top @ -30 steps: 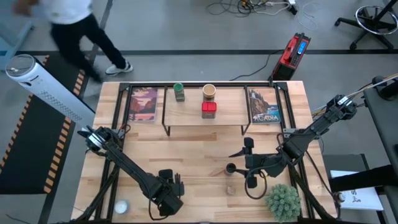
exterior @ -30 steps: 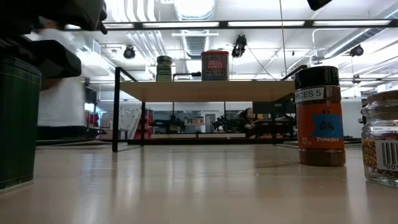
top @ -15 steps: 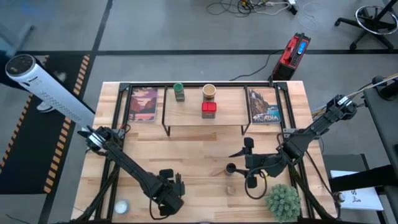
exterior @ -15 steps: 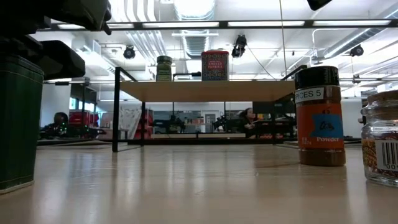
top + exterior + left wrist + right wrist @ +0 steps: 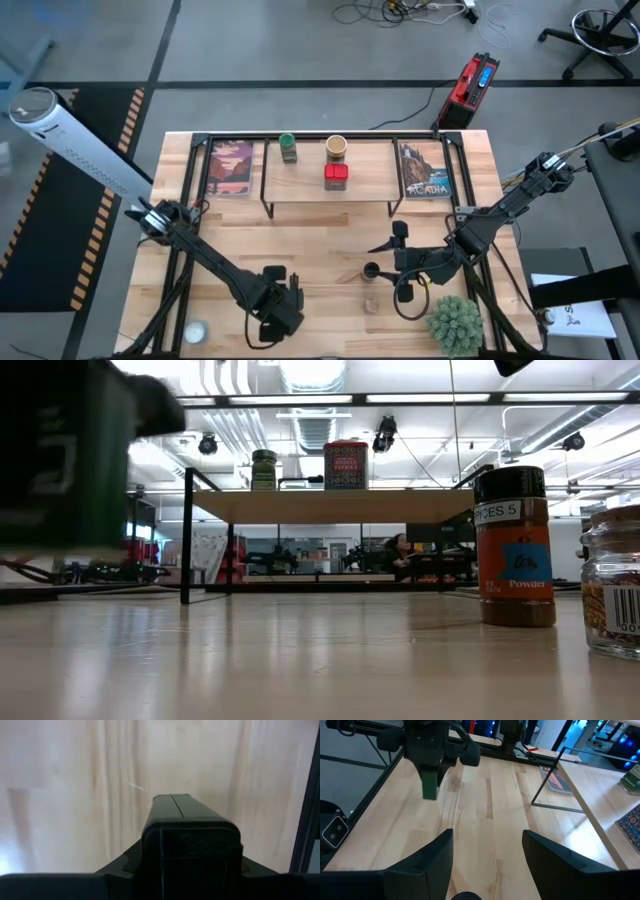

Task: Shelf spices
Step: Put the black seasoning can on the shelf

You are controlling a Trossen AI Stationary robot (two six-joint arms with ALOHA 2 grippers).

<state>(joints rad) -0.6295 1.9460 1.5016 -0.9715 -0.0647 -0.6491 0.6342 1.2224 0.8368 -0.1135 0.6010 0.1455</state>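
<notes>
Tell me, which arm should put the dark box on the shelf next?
Left. Its pincer is shut on the dark box, held up off the table, ready to carry to the shelf. The right pincer is open and holds nothing.

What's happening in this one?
The left gripper holds the black box lifted clear of the table near its front edge. Three spices already stand on the shelf: green-lidded jar, tan jar, red tin. The brown bottle and clear jar wait on the table by the right gripper, which is open.
</notes>
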